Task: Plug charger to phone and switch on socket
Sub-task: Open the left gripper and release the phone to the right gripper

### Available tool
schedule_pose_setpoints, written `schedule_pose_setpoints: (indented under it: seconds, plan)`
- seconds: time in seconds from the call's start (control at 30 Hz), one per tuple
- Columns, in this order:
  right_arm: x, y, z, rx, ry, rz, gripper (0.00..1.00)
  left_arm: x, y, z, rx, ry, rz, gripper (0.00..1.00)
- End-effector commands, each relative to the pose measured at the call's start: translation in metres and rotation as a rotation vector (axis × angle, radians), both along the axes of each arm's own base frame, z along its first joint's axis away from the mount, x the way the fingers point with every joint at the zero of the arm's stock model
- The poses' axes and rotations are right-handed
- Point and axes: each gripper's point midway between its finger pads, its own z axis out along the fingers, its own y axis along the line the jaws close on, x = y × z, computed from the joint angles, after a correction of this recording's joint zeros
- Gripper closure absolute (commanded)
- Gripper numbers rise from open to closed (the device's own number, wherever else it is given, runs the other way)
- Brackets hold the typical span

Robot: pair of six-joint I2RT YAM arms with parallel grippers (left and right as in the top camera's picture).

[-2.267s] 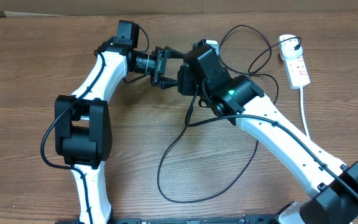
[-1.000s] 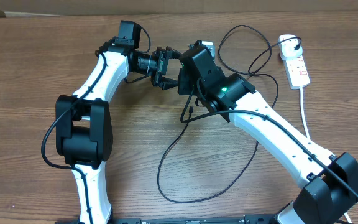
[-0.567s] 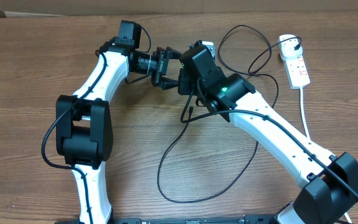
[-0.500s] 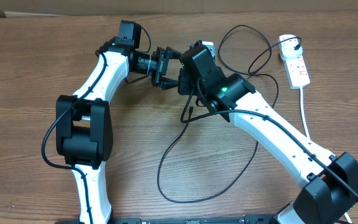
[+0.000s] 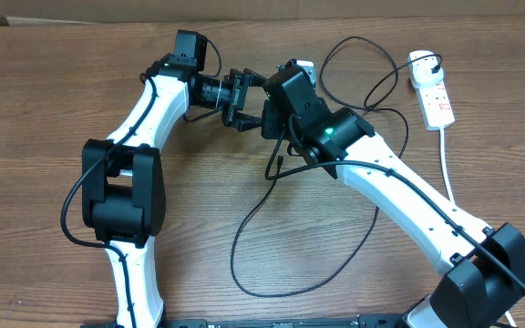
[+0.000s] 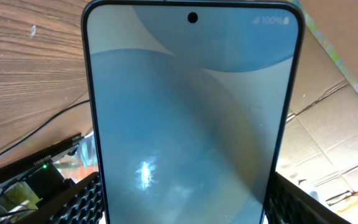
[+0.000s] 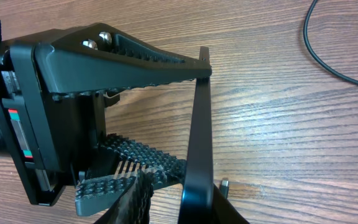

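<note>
Left arm rises from its near-left base, elbow bent, forearm reaching right over the bench (image 5: 35, 109). The left pincer (image 5: 241, 98) pinches the phone (image 6: 191, 112) by its two long edges, screen lit pale blue, "100%" readable in its top corner. Right arm stretches diagonally from the near-right corner, with the right pincer (image 5: 274, 117) close against the phone's end; spread or pressed together, cannot tell. Charger (image 5: 233, 255) lies in slack loops on the bench beneath that arm, one run reaching the rounded end of the socket (image 5: 436, 96) at far right.
</note>
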Motion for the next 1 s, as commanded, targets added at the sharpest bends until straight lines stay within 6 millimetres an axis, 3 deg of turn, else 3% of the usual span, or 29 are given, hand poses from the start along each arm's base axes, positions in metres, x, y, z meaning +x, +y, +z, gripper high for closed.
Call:
schedule_pose_setpoints:
  seconds: [0.0, 0.97]
  plan:
    - [0.0034, 0.0006, 0.0030, 0.004, -0.009, -0.008, 0.79, -0.0026, -0.0107, 0.0168, -0.058, -0.021, -0.040, 0.32]
    - [0.0020, -0.0006, -0.0007, -0.006, 0.003, -0.008, 0.87, -0.0015, -0.0102, 0.0150, -0.047, -0.050, -0.042, 0.31]
